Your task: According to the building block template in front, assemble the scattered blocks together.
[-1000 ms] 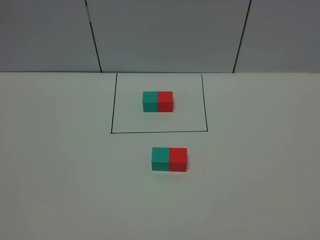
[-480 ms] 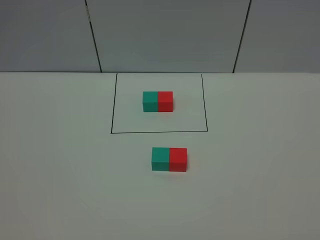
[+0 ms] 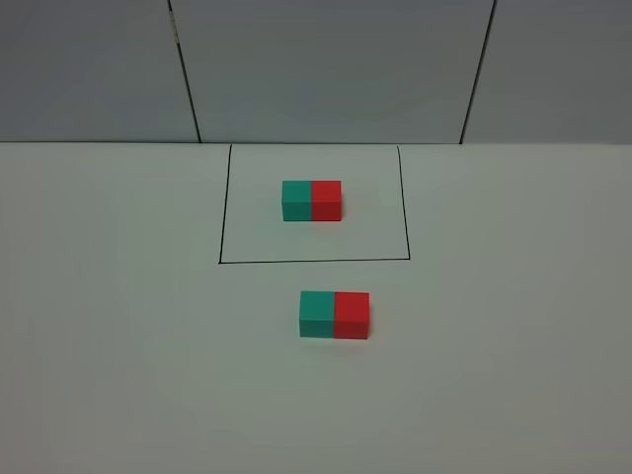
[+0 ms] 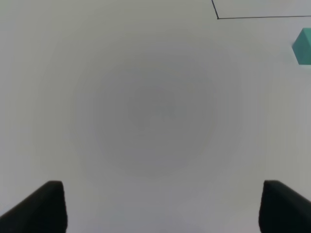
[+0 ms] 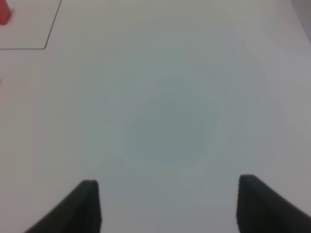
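The building block template (image 3: 312,200), a teal cube joined to a red cube, sits inside the black drawn rectangle (image 3: 219,237) at the back of the table. In front of the rectangle the scattered blocks stand side by side and touching: the teal block (image 3: 317,314) on the left, the red block (image 3: 352,315) on the right. Neither arm shows in the exterior view. My left gripper (image 4: 160,206) is open over bare table, with the teal block (image 4: 303,46) at the picture's edge. My right gripper (image 5: 167,201) is open and holds nothing; the template's red cube (image 5: 4,12) shows in a corner.
The white table (image 3: 118,346) meets a grey panelled wall (image 3: 326,69) at the back. A corner of the drawn rectangle (image 4: 217,18) shows in the left wrist view, and another corner of the rectangle (image 5: 46,48) in the right wrist view.
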